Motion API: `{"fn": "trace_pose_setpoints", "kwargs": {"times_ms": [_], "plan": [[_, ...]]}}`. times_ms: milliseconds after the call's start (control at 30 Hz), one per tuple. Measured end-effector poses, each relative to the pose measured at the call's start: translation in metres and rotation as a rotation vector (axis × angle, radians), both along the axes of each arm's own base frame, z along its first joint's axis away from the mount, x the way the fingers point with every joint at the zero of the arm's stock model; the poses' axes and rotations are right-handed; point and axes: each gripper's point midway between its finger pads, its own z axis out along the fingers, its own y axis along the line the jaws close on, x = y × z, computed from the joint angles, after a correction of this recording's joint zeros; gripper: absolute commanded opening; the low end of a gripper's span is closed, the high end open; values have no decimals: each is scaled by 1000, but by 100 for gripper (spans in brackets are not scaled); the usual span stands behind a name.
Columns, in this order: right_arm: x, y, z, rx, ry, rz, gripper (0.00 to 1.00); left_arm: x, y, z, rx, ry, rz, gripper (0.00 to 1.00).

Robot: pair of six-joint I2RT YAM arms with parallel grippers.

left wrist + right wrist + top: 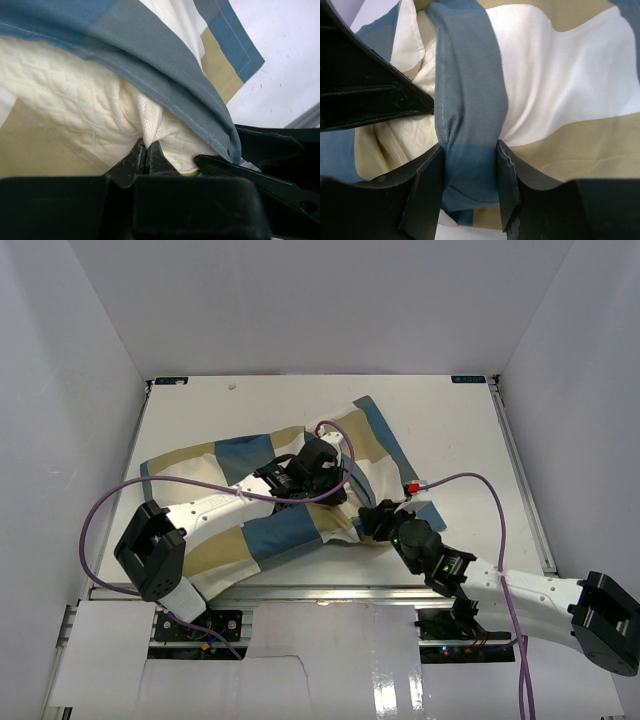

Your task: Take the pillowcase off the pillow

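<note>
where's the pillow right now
The pillow sits at the table's middle, mostly inside the pillowcase; in the left wrist view its cream corner shows under the blue hem, pinched by the left claw.

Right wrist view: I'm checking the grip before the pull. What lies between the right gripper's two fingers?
A bunched blue-grey fold of the pillowcase fills the gap in the right gripper, touching both fingers; the right wrist view shows it.

top: high overhead, looking down | wrists: close, sharing pillowcase (470,100) hem
</note>
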Motion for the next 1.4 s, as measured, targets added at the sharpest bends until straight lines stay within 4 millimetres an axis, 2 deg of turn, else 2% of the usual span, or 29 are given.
{"fn": "trace_pose_setpoints", "kwargs": {"times_ms": [100, 167, 200, 267, 467, 600, 633, 667, 733, 833, 867, 1200, 1300, 1400], "plan": [[0, -5, 5, 16, -5, -21, 37, 5, 8, 7, 21, -17, 68, 0], [1, -7, 6, 22, -2, -31, 26, 7, 10, 11, 25, -21, 96, 0], [0, -7, 5, 23, 3, -34, 16, 8, 10, 12, 25, -20, 105, 0], [0, -8, 4, 25, 10, -38, 8, 7, 10, 12, 24, -14, 114, 0], [7, -13, 0, 50, 41, -72, 8, 6, 10, 13, 20, -9, 122, 0], [17, -18, 2, 100, 62, -81, 9, 7, 12, 23, -1, -22, 134, 0], [19, -19, 5, 117, 62, -79, 11, 8, 14, 28, -13, -26, 139, 0], [21, -18, 9, 137, 57, -69, 19, 9, 15, 32, -24, -30, 142, 0], [23, -15, 18, 169, 39, -50, 24, 11, 19, 41, -41, -41, 151, 0], [23, -16, 20, 184, 22, -34, 9, 13, 27, 49, -52, -44, 163, 0], [22, -15, 20, 185, 19, -24, 8, 12, 27, 49, -54, -41, 160, 0], [32, -10, 5, 177, 58, -10, 8, 10, 30, 46, -49, -18, 150, 0], [39, -11, 4, 205, 74, -2, 20, 10, 31, 48, -54, -19, 147, 0], [41, -13, 8, 230, 69, 11, 22, 10, 36, 54, -56, -28, 157, 0]]}}
